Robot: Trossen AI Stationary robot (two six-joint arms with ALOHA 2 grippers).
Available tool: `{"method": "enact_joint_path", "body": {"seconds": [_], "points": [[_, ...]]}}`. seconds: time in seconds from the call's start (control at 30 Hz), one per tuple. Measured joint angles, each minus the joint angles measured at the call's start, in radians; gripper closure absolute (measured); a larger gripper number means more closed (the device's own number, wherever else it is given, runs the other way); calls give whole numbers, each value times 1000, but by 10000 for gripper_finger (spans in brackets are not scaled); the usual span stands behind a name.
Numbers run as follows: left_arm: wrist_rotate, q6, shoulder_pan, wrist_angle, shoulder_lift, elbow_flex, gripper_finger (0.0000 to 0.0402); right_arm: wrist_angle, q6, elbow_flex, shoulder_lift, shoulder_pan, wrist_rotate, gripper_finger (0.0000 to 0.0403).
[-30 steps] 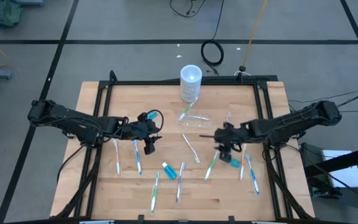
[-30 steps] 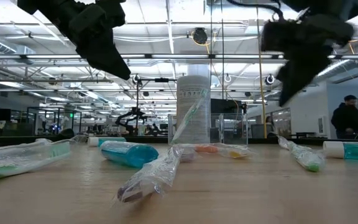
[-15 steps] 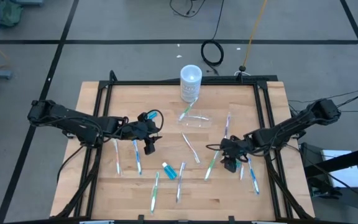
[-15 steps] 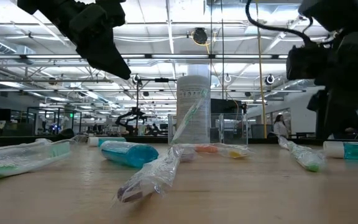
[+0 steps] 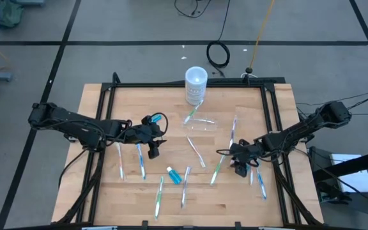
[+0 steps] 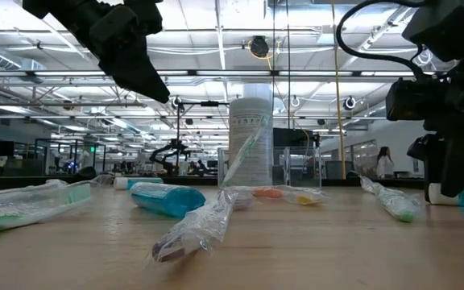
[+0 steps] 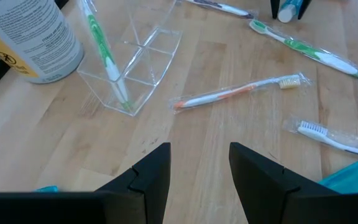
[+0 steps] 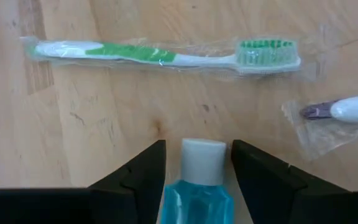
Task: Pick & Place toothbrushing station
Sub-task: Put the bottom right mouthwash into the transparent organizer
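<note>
Two grippers are seen over the wooden table [image 5: 107,191]. The right gripper [image 8: 194,163], lower right of centre in the high view, is lowered with its fingers spread on either side of a blue white-capped tube [image 8: 199,180]; contact cannot be told. The left gripper [image 5: 153,148], left of centre, is held above the table, parted and empty. The clear container [image 5: 201,122], with one green toothbrush [image 7: 104,53] leaning in it, is found at upper centre, below the white cylinder [image 5: 196,85].
</note>
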Motion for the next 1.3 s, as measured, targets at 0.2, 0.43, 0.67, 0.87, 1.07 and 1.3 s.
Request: {"method": "enact_joint_path", "body": {"seconds": [0.2, 0.43, 0.67, 0.87, 1.07, 1.3], "points": [[0, 0, 0, 0, 0, 0, 231, 12, -14, -4, 2, -1, 2, 294], [0, -1, 0, 0, 0, 0, 231, 66, -8, -6, 2, -1, -6, 319], [0, 0, 0, 0, 0, 0, 231, 287, -83, -8, -46, 0, -5, 313], [-1, 2, 0, 11, 0, 0, 231, 602, -379, -7, -100, -10, 283, 312], [-1, 11, 0, 68, 0, 0, 231, 1125, -749, -6, -14, -92, 571, 311], [-2, 34, 0, 101, 0, 1, 231, 1478, -845, 2, 219, -253, 455, 310]]}}
